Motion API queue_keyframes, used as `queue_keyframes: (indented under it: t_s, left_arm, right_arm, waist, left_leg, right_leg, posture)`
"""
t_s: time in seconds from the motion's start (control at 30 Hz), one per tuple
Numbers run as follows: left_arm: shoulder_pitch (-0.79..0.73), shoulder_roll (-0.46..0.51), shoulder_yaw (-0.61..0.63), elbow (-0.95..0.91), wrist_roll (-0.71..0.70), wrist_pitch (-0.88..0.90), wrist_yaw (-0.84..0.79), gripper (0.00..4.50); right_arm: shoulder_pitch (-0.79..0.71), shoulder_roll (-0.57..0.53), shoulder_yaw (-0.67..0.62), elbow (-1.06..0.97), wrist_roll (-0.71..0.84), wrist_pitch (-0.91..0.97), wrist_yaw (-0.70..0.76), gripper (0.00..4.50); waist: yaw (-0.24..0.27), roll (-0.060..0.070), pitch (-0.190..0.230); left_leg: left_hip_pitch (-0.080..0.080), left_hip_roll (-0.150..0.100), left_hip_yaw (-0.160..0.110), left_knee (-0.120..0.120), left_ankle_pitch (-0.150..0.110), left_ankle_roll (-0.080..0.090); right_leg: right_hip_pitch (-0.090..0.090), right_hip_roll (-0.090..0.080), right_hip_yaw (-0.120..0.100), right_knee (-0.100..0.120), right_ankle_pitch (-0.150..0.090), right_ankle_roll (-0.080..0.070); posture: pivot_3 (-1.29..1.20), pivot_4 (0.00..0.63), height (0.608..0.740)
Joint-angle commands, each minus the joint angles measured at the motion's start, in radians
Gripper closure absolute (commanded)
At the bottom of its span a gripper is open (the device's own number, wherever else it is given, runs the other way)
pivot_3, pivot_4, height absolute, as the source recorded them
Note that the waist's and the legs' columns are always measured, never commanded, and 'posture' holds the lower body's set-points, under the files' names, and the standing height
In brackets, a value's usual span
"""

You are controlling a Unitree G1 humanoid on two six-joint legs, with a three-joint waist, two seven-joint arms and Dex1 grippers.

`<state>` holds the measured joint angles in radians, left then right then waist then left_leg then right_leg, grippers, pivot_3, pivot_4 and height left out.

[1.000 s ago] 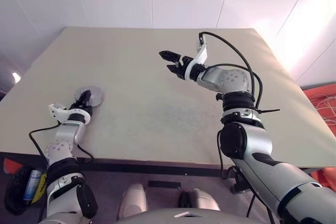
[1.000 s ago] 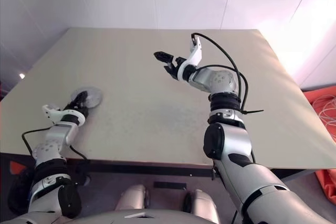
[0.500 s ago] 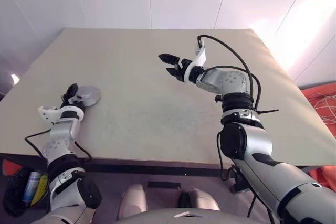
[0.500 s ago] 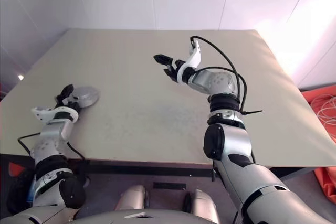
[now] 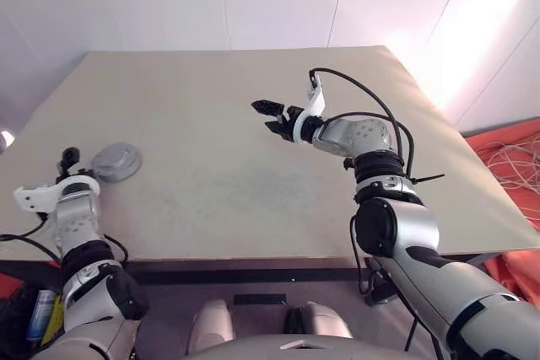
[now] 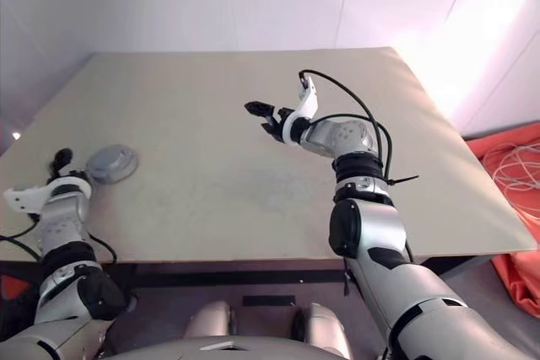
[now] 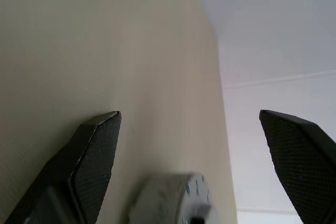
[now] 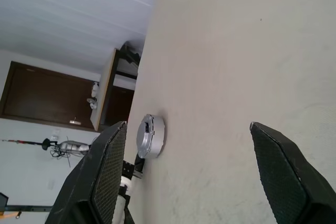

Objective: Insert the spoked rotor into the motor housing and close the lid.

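Motor housing point(image 5: 116, 161), lid closed, lies just beside my spread, empty left gripper point(image 5: 67, 158); my right gripper point(image 5: 268, 115), also spread, hangs well apart from it.

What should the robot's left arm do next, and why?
Probably keep drawing the left tool clear. The motor housing lies closed on the table, the tool's jaws stand open and empty beside it, so nothing seems left to grip.

Motor housing point(image 5: 115, 161) near table's point(image 5: 253, 174) left edge: lid closed on it, so I cannot see inside; spoked rotor hidden if within. Lid's hinge too small for me to tell. Left wrist view: housing cut off by frame edge, blurred. Left gripper point(image 5: 66, 158): fingertips spread, empty.
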<state>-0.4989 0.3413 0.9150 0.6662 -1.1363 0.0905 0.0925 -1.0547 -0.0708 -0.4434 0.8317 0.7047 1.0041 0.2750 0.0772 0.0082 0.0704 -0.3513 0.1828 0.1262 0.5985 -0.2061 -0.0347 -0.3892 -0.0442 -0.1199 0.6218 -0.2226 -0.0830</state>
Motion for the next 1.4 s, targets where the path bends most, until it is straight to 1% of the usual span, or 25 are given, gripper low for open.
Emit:
queue_keyframes:
  t_s: [0.03,0.1,0.17,0.27,0.4,0.43,0.53,0.6,0.63,0.7,0.73,0.8,0.87,0.9,0.93,1.0,1.07,1.17,1.27,1.3,1.33,1.4]
  left_arm:
    - [-0.008,0.076,0.035,0.033,0.065,-0.091,0.015,0.01]
    - [-0.021,0.104,0.029,0.035,0.091,-0.104,0.006,0.01]
    - [-0.031,0.129,-0.007,0.015,0.135,-0.100,-0.027,0.01]
    - [-0.043,0.145,-0.084,-0.056,0.178,-0.044,-0.115,0.01]
    - [-0.026,0.138,-0.258,-0.269,0.209,0.095,-0.295,0.01]
    - [-0.009,0.138,-0.325,-0.338,0.213,0.151,-0.351,0.01]
    - [0.043,0.153,-0.507,-0.510,0.226,0.314,-0.490,0.01]
    - [0.062,0.159,-0.591,-0.567,0.248,0.373,-0.554,0.01]
    - [0.069,0.163,-0.641,-0.592,0.272,0.393,-0.582,0.01]
    - [0.078,0.154,-0.714,-0.620,0.320,0.404,-0.621,0.01]
    - [0.078,0.146,-0.743,-0.624,0.354,0.391,-0.627,0.01]
    - [0.080,0.142,-0.823,-0.599,0.487,0.333,-0.616,0.01]
    - [0.086,0.132,-0.872,-0.583,0.588,0.281,-0.607,0.01]
    - [0.090,0.122,-0.884,-0.579,0.619,0.261,-0.603,0.01]
    - [0.095,0.100,-0.904,-0.567,0.671,0.193,-0.600,0.01]
    - [0.114,0.068,-0.950,-0.545,0.764,0.083,-0.606,0.01]
    - [0.133,0.050,-0.980,-0.536,0.793,0.055,-0.647,0.01]
    - [0.157,0.042,-0.991,-0.562,0.765,0.082,-0.733,0.01]
    - [0.170,0.044,-0.984,-0.595,0.739,0.118,-0.786,0.01]
    - [0.168,0.043,-0.978,-0.600,0.732,0.132,-0.797,0.01]
    - [0.169,0.045,-0.975,-0.608,0.724,0.147,-0.810,0.01]
    - [0.170,0.046,-0.971,-0.620,0.711,0.171,-0.833,0.01]
  right_arm:
    - [-0.030,0.003,0.006,0.000,0.000,-0.010,0.029,0.26]
    - [-0.029,0.004,0.011,-0.002,-0.001,-0.005,0.040,0.26]
    - [-0.026,0.005,0.022,-0.008,-0.004,-0.003,0.060,0.26]
    - [0.002,0.002,0.079,-0.071,-0.022,-0.012,0.132,0.26]
    - [0.123,-0.007,0.230,-0.307,-0.096,-0.203,0.321,0.26]
    - [0.160,-0.020,0.266,-0.375,-0.110,-0.251,0.374,0.26]
    - [0.240,-0.081,0.345,-0.506,-0.150,-0.350,0.509,0.26]
    - [0.267,-0.140,0.391,-0.528,-0.193,-0.414,0.583,0.26]
    - [0.280,-0.179,0.426,-0.531,-0.245,-0.474,0.608,0.26]
    - [0.303,-0.248,0.479,-0.517,-0.351,-0.608,0.617,0.26]
    - [0.312,-0.270,0.484,-0.504,-0.389,-0.670,0.606,0.26]
    - [0.339,-0.294,0.459,-0.489,-0.426,-0.763,0.570,0.26]
    - [0.373,-0.304,0.431,-0.490,-0.431,-0.808,0.551,0.26]
    - [0.390,-0.308,0.420,-0.494,-0.431,-0.824,0.547,0.26]
    - [0.426,-0.318,0.421,-0.489,-0.455,-0.867,0.536,0.26]
    - [0.517,-0.347,0.455,-0.495,-0.483,-0.945,0.597,0.26]
    - [0.588,-0.346,0.452,-0.539,-0.431,-0.903,0.643,0.26]
    - [0.649,-0.357,0.437,-0.619,-0.356,-0.827,0.710,0.26]
    - [0.658,-0.383,0.424,-0.670,-0.313,-0.774,0.755,0.26]
    - [0.650,-0.388,0.421,-0.671,-0.310,-0.772,0.760,0.26]
    - [0.639,-0.394,0.419,-0.669,-0.307,-0.767,0.763,0.26]
    - [0.618,-0.401,0.420,-0.653,-0.314,-0.773,0.767,0.26]
  waist:
    - [0.003,0.000,0.000]
    - [0.017,0.000,0.000]
    - [0.031,0.000,0.000]
    - [0.060,-0.001,0.000]
    - [0.089,-0.004,-0.001]
    - [0.093,-0.005,-0.001]
    - [0.099,-0.005,-0.001]
    - [0.097,-0.005,-0.001]
    - [0.095,-0.005,-0.001]
    - [0.094,-0.005,-0.001]
    - [0.093,-0.005,-0.001]
    - [0.090,-0.005,-0.001]
    - [0.082,-0.005,-0.001]
    - [0.078,-0.005,-0.001]
    - [0.076,-0.005,-0.002]
    - [0.075,-0.005,-0.002]
    - [0.076,-0.005,-0.003]
    - [0.070,-0.004,-0.003]
    - [0.061,-0.002,-0.003]
    - [0.061,-0.002,-0.004]
    - [0.062,-0.001,-0.004]
    - [0.062,0.000,-0.005]
  left_leg:
    - [0.001,0.001,0.000,-0.001,0.000,0.000]
    - [0.001,0.001,-0.001,0.000,0.000,0.000]
    - [0.001,0.002,0.000,0.000,0.000,0.000]
    - [0.001,0.002,-0.001,0.000,0.000,0.000]
    - [0.001,0.001,-0.001,0.000,0.000,0.000]
    - [0.001,0.001,-0.001,0.000,0.000,0.000]
    - [0.001,0.000,0.000,0.001,0.000,0.000]
    - [0.002,-0.001,0.001,0.001,0.000,0.000]
    - [0.002,-0.001,0.001,0.000,0.000,0.000]
    - [0.002,-0.001,0.001,0.000,0.000,0.000]
    - [0.002,-0.001,0.001,0.000,0.000,0.000]
    - [0.002,0.000,0.001,0.000,0.000,0.000]
    - [0.002,0.000,0.000,0.001,0.000,0.000]
    - [0.002,0.000,0.000,0.000,0.000,0.000]
    - [0.001,0.000,0.000,0.000,0.000,0.000]
    - [0.000,-0.001,0.000,0.000,-0.001,0.002]
    - [0.000,-0.001,0.000,0.000,-0.003,0.006]
    - [-0.003,-0.001,0.000,0.000,-0.003,0.011]
    - [-0.006,0.000,0.000,0.001,-0.003,0.012]
    - [-0.005,0.000,0.000,0.001,-0.003,0.012]
    - [-0.003,0.000,0.001,0.001,-0.004,0.012]
    - [0.002,0.000,0.001,0.001,-0.005,0.010]
  right_leg:
    - [0.000,0.001,0.000,0.000,0.000,0.000]
    - [0.000,0.001,0.000,0.000,0.000,0.000]
    - [-0.001,0.001,0.000,-0.001,0.000,-0.001]
    - [0.000,0.001,-0.001,-0.001,0.000,-0.001]
    - [0.001,-0.001,-0.001,0.000,0.000,-0.001]
    - [0.001,-0.001,-0.001,0.000,0.000,-0.001]
    - [0.001,-0.003,-0.001,0.000,0.000,-0.001]
    - [0.002,-0.003,-0.001,0.001,-0.001,-0.002]
    - [0.002,-0.003,-0.001,0.001,-0.001,-0.002]
    - [0.004,-0.002,0.000,0.001,-0.002,-0.004]
    - [0.004,-0.002,0.000,0.001,-0.002,-0.004]
    - [0.004,-0.001,0.000,0.000,-0.002,-0.004]
    - [0.004,-0.001,0.000,0.000,-0.001,-0.002]
    - [0.004,-0.001,0.000,-0.001,0.000,-0.001]
    - [0.004,-0.001,0.000,-0.002,0.000,-0.001]
    - [0.004,-0.001,-0.001,-0.003,0.000,0.000]
    - [0.006,-0.001,-0.001,-0.007,0.000,0.001]
    - [0.004,-0.001,-0.001,-0.009,0.000,0.001]
    - [0.001,-0.001,-0.001,-0.009,0.004,-0.005]
    - [0.002,-0.001,-0.001,-0.008,0.003,-0.007]
    - [0.003,-0.001,-0.001,-0.008,-0.002,-0.004]
    - [0.009,-0.001,-0.002,-0.009,-0.002,-0.004]
  posture:
    - [0.00,0.000,0.740]
    - [0.00,0.000,0.740]
    - [0.00,0.000,0.740]
    - [0.00,0.000,0.740]
    - [0.00,0.000,0.740]
    - [0.00,0.000,0.740]
    - [0.00,0.000,0.740]
    - [0.00,0.000,0.740]
    - [0.00,0.000,0.740]
    - [0.00,0.000,0.740]
    - [0.00,0.000,0.740]
    - [0.00,0.000,0.740]
    - [0.00,0.000,0.740]
    - [0.00,0.000,0.740]
    - [0.00,0.000,0.740]
    - [0.00,0.000,0.740]
    - [0.00,0.000,0.740]
    - [0.00,0.000,0.740]
    - [0.00,0.000,0.740]
    - [0.00,0.000,0.740]
    - [0.00,0.000,0.740]
    - [0.00,0.000,0.740]
